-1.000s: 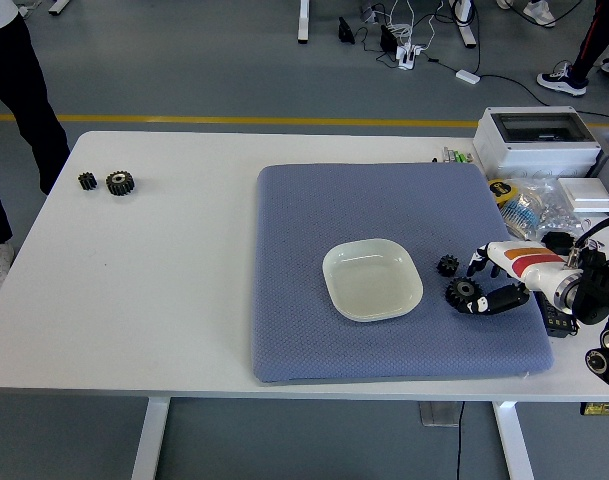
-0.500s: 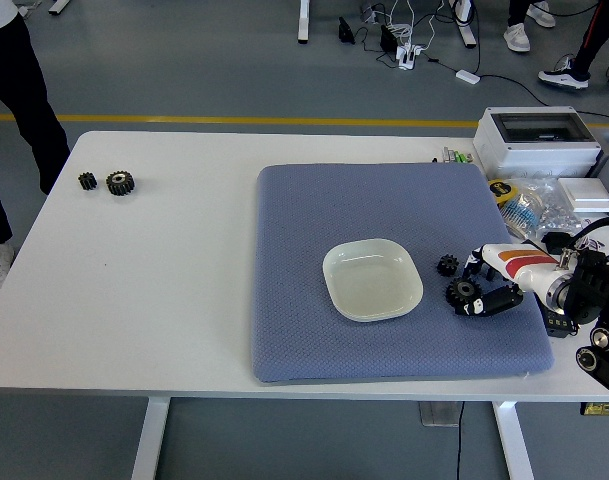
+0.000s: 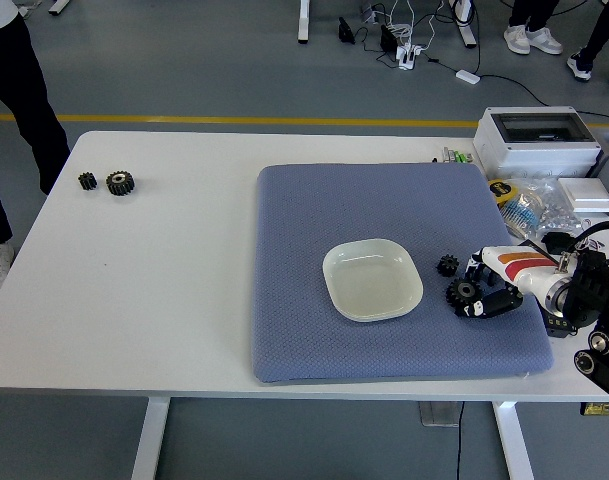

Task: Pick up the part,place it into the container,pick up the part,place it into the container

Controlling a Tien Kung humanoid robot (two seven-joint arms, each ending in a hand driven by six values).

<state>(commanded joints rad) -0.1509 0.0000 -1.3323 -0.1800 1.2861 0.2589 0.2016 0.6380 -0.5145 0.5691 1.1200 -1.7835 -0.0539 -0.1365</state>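
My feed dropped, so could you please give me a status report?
Right hand closing around larger gear, not lifted. Dish empty. Small gear beside it.

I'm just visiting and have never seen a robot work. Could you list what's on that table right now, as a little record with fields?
Surface: white table with a blue mat
Container: empty white dish, on the mat
Parts near dish: large black gear and small black gear, right of the dish
Right hand: fingers curled around the large gear, which rests on the mat
Spare parts: two black gears, far left corner
Left hand: out of view
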